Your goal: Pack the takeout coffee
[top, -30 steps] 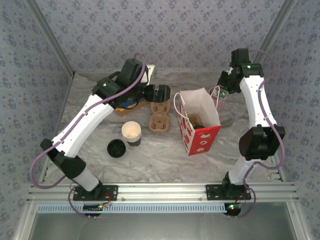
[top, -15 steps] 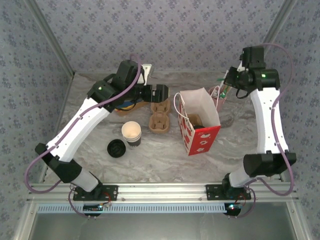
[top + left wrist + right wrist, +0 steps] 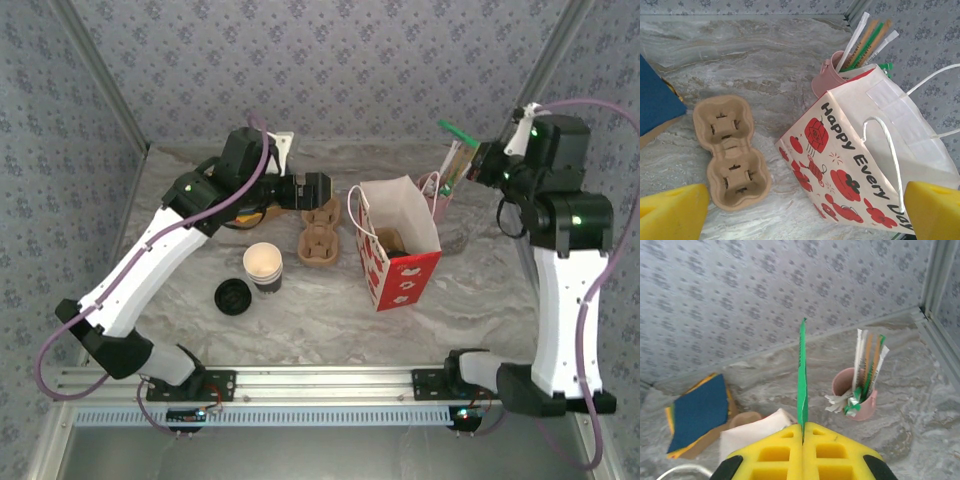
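Green packet [image 3: 802, 370] aloft, bag [image 3: 405, 280] open, cup [image 3: 263, 266] leftward

A white paper bag [image 3: 405, 278] with red pictures is stood open on a marbled worktop [image 3: 330, 310]. A two-cup cardboard carrier [image 3: 319, 243] is laid just left of it. Behind the bag, a pink cup [image 3: 826, 80] is filled with stick packets [image 3: 865, 42]; a green packet [image 3: 802, 375] is held upright nearby.

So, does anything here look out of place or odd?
The paper cup stands uncovered, its black lid lying on the table beside it. The right gripper is shut on a green packet. Nothing looks spilled.
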Motion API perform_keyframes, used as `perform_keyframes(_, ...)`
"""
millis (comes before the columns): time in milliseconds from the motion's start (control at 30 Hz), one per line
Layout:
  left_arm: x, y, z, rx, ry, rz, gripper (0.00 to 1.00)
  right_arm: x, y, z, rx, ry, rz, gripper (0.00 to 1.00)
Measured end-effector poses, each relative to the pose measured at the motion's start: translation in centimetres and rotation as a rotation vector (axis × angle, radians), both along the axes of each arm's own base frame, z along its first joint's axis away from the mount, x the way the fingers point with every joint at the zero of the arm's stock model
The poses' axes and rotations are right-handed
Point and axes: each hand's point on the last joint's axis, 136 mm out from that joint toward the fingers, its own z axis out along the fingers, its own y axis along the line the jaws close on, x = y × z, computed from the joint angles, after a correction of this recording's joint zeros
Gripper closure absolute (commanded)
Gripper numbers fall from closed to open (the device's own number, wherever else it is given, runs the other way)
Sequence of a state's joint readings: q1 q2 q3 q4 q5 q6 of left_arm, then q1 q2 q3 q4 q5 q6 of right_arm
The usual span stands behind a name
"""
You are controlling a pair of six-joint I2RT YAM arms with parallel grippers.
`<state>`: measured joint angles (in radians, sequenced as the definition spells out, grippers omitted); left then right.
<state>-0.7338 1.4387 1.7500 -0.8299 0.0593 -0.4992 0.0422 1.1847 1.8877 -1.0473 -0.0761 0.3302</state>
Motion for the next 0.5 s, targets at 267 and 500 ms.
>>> perform_keyframes(267,-0.9,0.3,0.9,-0.029,-0.019,-0.004,0.00,-5.3,2.8,1.8,0.061,-0.045,0.164,1.00)
perform_keyframes(500,-1.6,0.9,1.7,-0.043,-0.042,-0.002,0.00,-9.8,4.2,0.6,0.080,-0.006,0.260,1.00)
